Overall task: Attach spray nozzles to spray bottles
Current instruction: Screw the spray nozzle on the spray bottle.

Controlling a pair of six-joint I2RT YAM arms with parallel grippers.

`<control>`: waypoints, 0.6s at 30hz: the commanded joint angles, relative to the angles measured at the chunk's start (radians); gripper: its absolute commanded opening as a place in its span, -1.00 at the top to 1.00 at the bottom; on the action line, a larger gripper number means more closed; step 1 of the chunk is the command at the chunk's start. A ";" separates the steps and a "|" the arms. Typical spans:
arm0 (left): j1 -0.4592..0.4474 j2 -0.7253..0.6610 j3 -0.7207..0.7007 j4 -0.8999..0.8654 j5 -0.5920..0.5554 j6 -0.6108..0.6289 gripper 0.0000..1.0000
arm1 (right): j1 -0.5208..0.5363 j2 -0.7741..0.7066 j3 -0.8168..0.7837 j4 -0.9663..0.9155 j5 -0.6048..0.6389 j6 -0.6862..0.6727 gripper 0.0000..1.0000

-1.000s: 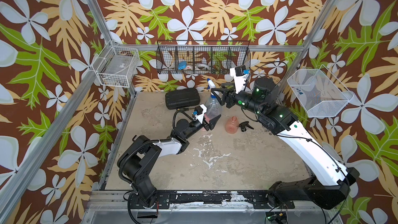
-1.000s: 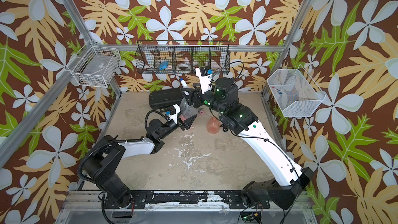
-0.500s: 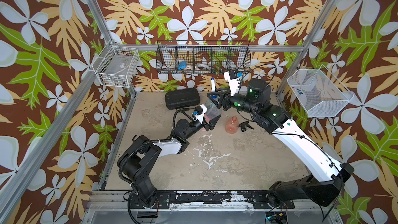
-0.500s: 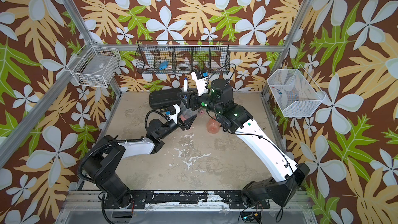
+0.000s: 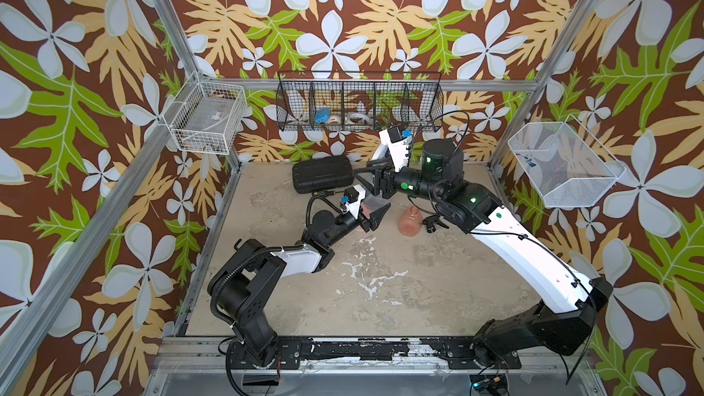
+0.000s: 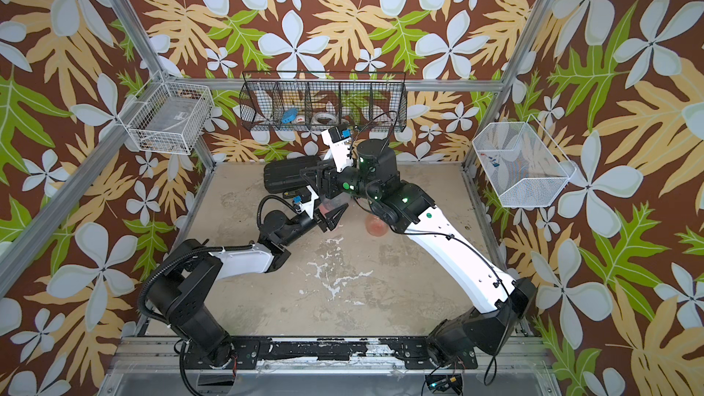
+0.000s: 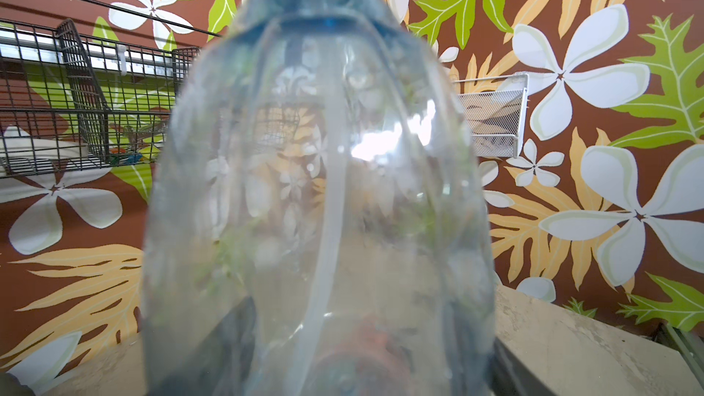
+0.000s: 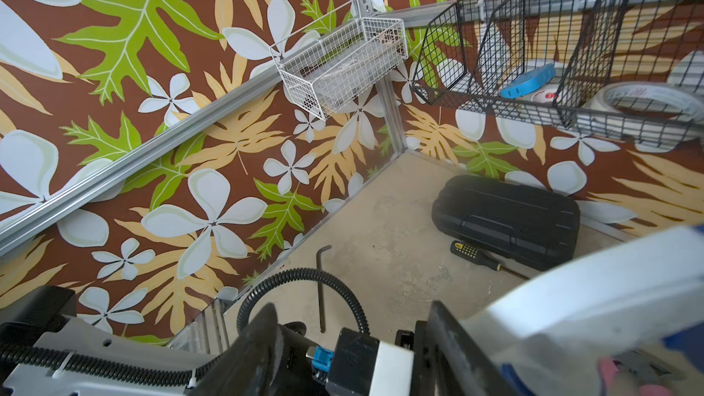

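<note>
Left wrist view: clear bluish bottle (image 7: pixel 324 184) fills the frame with a dip tube (image 7: pixel 327 222) inside, left tool (image 5: pixel 375 211) clenched on it over the desk (image 5: pixel 381 299). Right tool (image 5: pixel 371 180) is at the white-and-blue nozzle (image 8: pixel 590 299) atop that bottle; can't tell if it's gripping. Orange-red bottle (image 5: pixel 410 221) and black nozzle (image 5: pixel 434 222) sit just beside each other on the desk.

Inventory, my bench:
- Black ribbed case (image 5: pixel 322 174): flat on table (image 5: pixel 381 291), by back wall.
- Screwdriver (image 8: pixel 476 257): yellow-black handle, lying just beside case.
- Hex key (image 8: pixel 322 287): loose on table, apart from case.
- Black wire basket (image 5: pixel 423 108): back wall, divided into compartments. Holds blue round item (image 5: pixel 323 115) and white tape rolls (image 5: pixel 358 119).
- White wire basket (image 5: pixel 200 142): left wall, clear flat item inside.
- White mesh basket (image 5: pixel 571 192): right wall.
- My tabletop: scuffed, white flecks mid-surface.
</note>
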 commanded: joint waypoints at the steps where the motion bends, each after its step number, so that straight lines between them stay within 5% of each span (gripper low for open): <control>1: 0.014 -0.021 -0.020 0.028 0.112 0.058 -0.11 | -0.015 -0.036 0.056 -0.065 0.047 -0.128 -0.45; 7: 0.054 -0.042 -0.040 0.053 0.299 0.032 -0.11 | -0.187 -0.009 0.101 -0.079 -0.161 -0.160 -0.73; 12: 0.073 -0.050 -0.007 0.011 0.436 -0.035 -0.11 | -0.196 0.107 0.188 -0.164 -0.370 -0.207 -0.77; 18: 0.095 -0.068 -0.006 -0.014 0.488 -0.074 -0.11 | -0.196 0.085 0.120 -0.135 -0.399 -0.211 -0.72</control>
